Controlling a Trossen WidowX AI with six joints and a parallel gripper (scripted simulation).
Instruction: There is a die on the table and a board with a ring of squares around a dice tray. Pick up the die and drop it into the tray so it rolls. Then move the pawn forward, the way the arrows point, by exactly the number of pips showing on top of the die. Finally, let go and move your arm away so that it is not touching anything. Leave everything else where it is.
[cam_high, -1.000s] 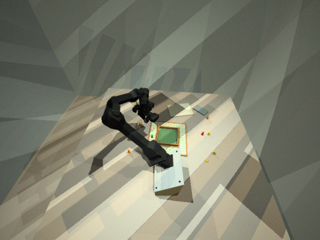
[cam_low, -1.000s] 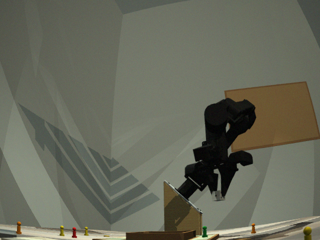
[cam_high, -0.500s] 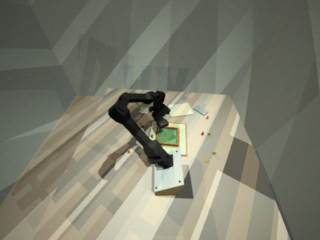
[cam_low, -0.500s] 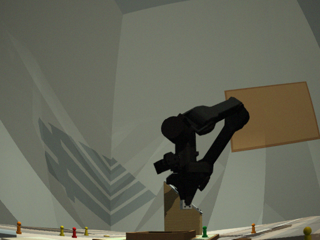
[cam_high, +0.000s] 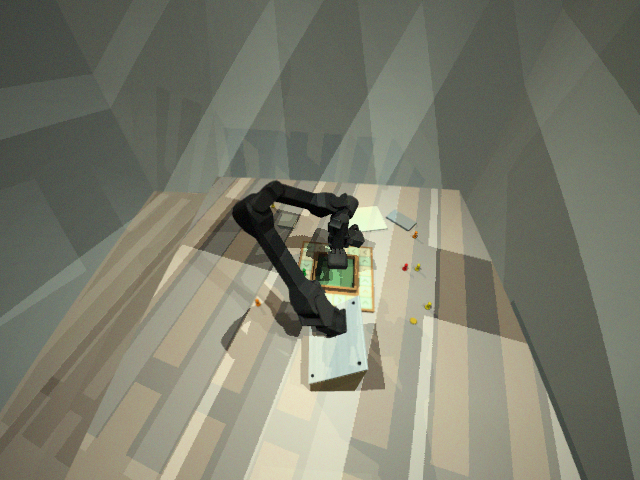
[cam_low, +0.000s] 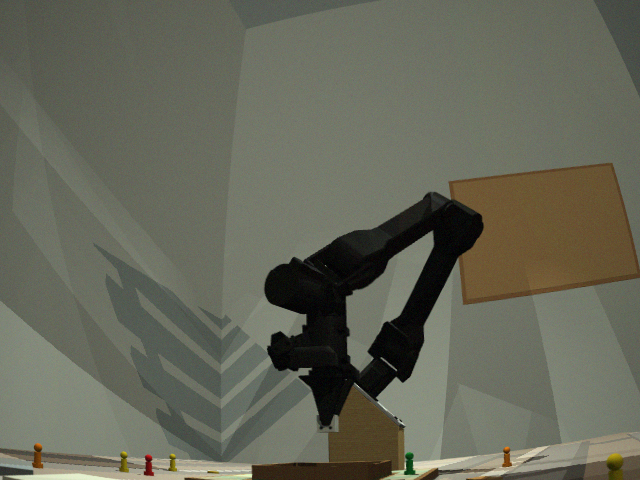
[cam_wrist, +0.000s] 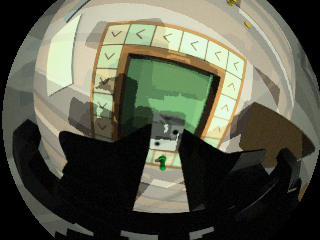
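The gripper (cam_low: 327, 425) (cam_wrist: 166, 137) is shut on the die (cam_low: 334, 423) (cam_wrist: 166, 132), a grey-white cube with dark pips. It points down and holds the die a short way above the dice tray (cam_high: 356, 276) (cam_low: 320, 471) (cam_wrist: 120, 95), which has brown walls and a green floor. In the top view the arm hides the die. The board (cam_high: 366, 289) (cam_wrist: 167, 36) surrounds the tray with pale squares marked with arrows. The green pawn (cam_high: 303, 272) (cam_low: 409, 463) (cam_wrist: 162, 162) stands upright on the side of the board at the left in the top view.
A wedge-shaped base (cam_high: 338, 356) (cam_low: 367, 439) stands beside the board. Right of the board are a red pawn (cam_high: 405, 267), yellow pawns (cam_high: 418, 267) (cam_high: 428, 305) and a yellow disc (cam_high: 413, 321). An orange pawn (cam_high: 257, 302) stands left. A pale sheet (cam_high: 370, 219) and grey slab (cam_high: 401, 220) lie behind.
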